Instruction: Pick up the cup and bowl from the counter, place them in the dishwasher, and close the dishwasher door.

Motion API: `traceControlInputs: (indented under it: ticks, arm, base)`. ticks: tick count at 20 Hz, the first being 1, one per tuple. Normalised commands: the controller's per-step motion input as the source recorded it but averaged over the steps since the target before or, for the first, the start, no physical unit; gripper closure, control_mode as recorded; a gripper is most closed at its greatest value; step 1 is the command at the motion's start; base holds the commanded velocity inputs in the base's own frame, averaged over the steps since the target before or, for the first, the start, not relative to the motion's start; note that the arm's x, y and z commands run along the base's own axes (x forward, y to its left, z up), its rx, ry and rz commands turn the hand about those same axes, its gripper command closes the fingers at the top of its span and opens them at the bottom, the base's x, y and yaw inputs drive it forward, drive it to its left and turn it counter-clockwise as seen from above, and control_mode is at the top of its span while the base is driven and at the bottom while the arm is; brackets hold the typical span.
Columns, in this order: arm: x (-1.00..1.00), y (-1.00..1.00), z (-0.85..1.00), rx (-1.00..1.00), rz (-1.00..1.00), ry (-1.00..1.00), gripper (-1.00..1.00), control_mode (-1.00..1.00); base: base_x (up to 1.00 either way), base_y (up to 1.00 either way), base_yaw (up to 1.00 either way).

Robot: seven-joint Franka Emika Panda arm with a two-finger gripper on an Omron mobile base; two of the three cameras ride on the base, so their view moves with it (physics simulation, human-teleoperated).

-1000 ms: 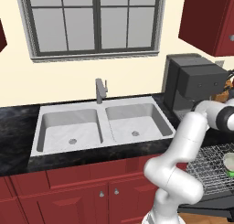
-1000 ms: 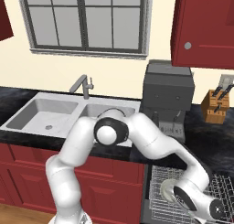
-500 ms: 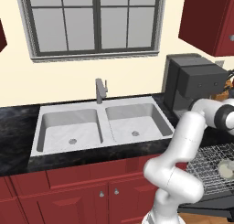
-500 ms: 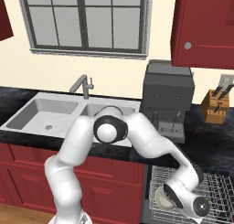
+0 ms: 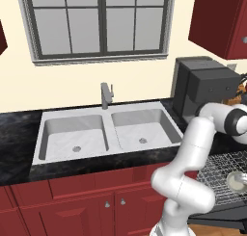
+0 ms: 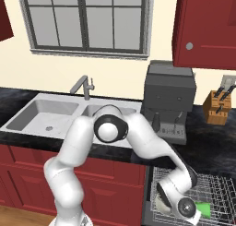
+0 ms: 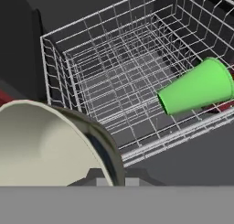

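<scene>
- Where the left base camera looks over the black counter [image 5: 19,134], the white arm [image 5: 193,153] bends down to the right over the wire rack [image 5: 222,172] of the open dishwasher [image 5: 217,213]. A pale round bowl [image 5: 236,181] sits at the rack near the picture's right edge. The double sink [image 5: 106,134] and its tap [image 5: 106,95] lie left of the arm, and the dark coffee machine [image 5: 202,88] stands behind it.
- From the right base camera, the arm reaches low into the rack [image 6: 216,193], with the pale bowl [image 6: 162,204] at the wrist and just beside the hand. A green cup [image 6: 203,208] shows in the rack just right of the hand. A knife block [image 6: 216,107] stands on the counter [image 6: 207,142] to the right of the coffee machine [image 6: 169,103].
- Through the hand camera, the bowl [image 7: 41,150] is close up at lower left, its cream inside and dark rim tilted toward the lens. The green cup [image 7: 196,88] lies on its side on the rack [image 7: 114,63], well apart from the bowl. The fingertips are hidden, so I cannot tell whether the claw is apart or clamped on the bowl.
</scene>
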Motion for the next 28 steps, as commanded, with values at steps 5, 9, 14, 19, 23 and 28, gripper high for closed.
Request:
traceControlInputs:
  ticks: [5,9,14,19,23,28]
  arm:
    - [0.23,0.0,0.0,-0.01,-0.06,0.0,1.0,-1.0]
    - [0.19,0.0,-0.1,-0.04,-0.03,0.0,1.0,-1.0]
    - [0.08,0.0,-0.44,-0.11,0.0,0.0,1.0,-1.0]
    - [0.06,0.0,-0.53,-0.15,0.0,0.0,1.0,-1.0]
    - [0.0,0.0,-0.42,-0.14,0.0,0.0,1.0,-1.0]
    - [0.0,0.0,-0.31,-0.14,0.0,0.0,1.0,-1.0]
  base:
    - [0.0,0.0,0.0]
    - [0.0,0.0,0.0]
    - [0.0,0.0,0.0]
    - [0.0,0.0,0.0]
    - [0.0,0.0,0.0]
    - [0.0,0.0,0.0]
